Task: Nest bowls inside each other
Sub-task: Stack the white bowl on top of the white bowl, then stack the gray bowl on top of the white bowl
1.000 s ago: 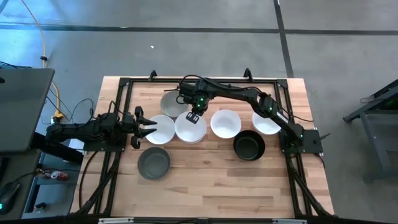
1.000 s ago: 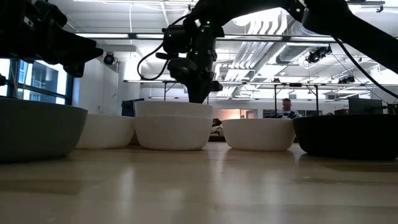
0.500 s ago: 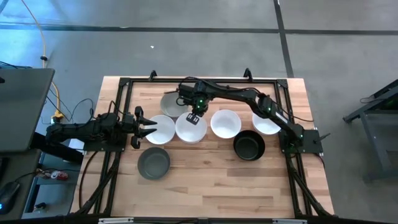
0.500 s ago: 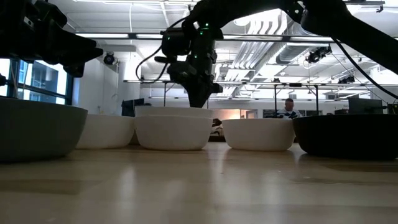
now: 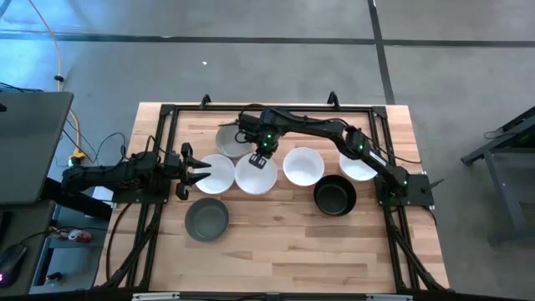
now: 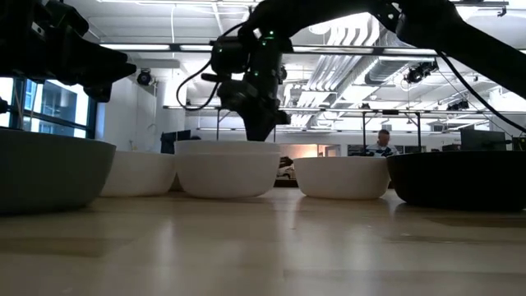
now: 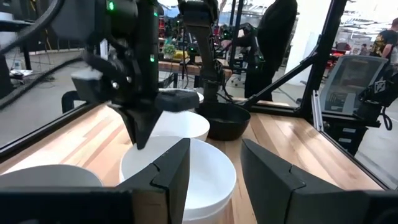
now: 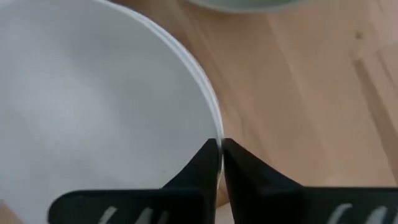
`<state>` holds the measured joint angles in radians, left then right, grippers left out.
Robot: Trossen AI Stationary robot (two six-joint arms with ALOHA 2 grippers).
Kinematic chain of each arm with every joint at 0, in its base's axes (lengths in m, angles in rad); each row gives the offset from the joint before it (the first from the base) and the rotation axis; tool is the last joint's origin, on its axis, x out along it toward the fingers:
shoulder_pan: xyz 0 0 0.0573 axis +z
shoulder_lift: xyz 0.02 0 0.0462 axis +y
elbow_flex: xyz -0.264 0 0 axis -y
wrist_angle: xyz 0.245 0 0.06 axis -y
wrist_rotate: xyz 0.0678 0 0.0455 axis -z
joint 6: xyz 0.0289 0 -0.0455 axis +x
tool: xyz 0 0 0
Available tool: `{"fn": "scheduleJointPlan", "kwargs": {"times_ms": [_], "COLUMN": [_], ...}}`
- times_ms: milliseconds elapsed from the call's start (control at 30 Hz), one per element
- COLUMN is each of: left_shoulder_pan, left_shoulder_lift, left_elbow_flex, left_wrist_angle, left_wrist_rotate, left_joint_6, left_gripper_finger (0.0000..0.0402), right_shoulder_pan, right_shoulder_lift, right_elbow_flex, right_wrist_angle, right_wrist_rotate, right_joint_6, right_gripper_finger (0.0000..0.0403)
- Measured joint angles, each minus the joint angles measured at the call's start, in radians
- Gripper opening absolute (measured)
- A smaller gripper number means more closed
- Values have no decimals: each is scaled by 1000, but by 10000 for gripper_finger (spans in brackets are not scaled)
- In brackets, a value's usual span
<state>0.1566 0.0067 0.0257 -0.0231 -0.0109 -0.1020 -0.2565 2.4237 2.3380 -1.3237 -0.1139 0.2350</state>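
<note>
My right gripper (image 5: 261,156) (image 6: 261,131) is shut on a glossy white bowl (image 5: 253,176) (image 6: 228,168) mid-table. That bowl sits low in a second white bowl under it. My left gripper (image 5: 199,174) (image 7: 211,163) is open and level at the left rim of another white bowl (image 5: 217,174) (image 7: 186,177), touching nothing that I can see. Two more white bowls (image 5: 303,165) (image 5: 359,165) rest on their bases to the right. A black bowl (image 5: 334,197) and a grey bowl (image 5: 206,219) stand nearer. A second grey bowl (image 5: 228,136) stands farther. My right gripper pinches the white bowl's rim (image 8: 213,127) on its far side, one finger (image 8: 200,163) inside the bowl and the other outside. The fingers come from above, pointing down. The bowl stays upright, sunk into the white bowl beneath it.
A black frame runs around the wooden table top (image 5: 284,251). The near half of the table holds only the grey and black bowls. A person (image 6: 379,141) shows far off in the room behind.
My right gripper has moved down, still shut on the white bowl's rim. The held bowl has sunk a little, its rim still standing above the lower white bowl's rim. The pair has shifted slightly toward the table's left edge.
</note>
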Motion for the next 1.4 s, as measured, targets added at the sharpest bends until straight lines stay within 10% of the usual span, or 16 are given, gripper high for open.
{"fn": "scheduleJointPlan", "kwargs": {"times_ms": [800,1133,1400], "left_shoulder_pan": [0,16,136], "left_shoulder_lift": [28,138,181], "left_elbow_flex": [0,-1,84], "left_wrist_angle": [0,44,-7], "left_wrist_rotate": [-13,-320,-356], "left_joint_6": [10,76,37], "left_gripper_finger": [129,129,129], "right_shoulder_pan": [3,-9,-48], "right_shoulder_lift": [-44,-217,-380], "right_elbow_flex": [18,18,18], "right_wrist_angle": [-107,24,94], "right_wrist_rotate": [54,58,52], "right_joint_6": [-103,-253,-333], "right_gripper_finger": [142,142,142]}}
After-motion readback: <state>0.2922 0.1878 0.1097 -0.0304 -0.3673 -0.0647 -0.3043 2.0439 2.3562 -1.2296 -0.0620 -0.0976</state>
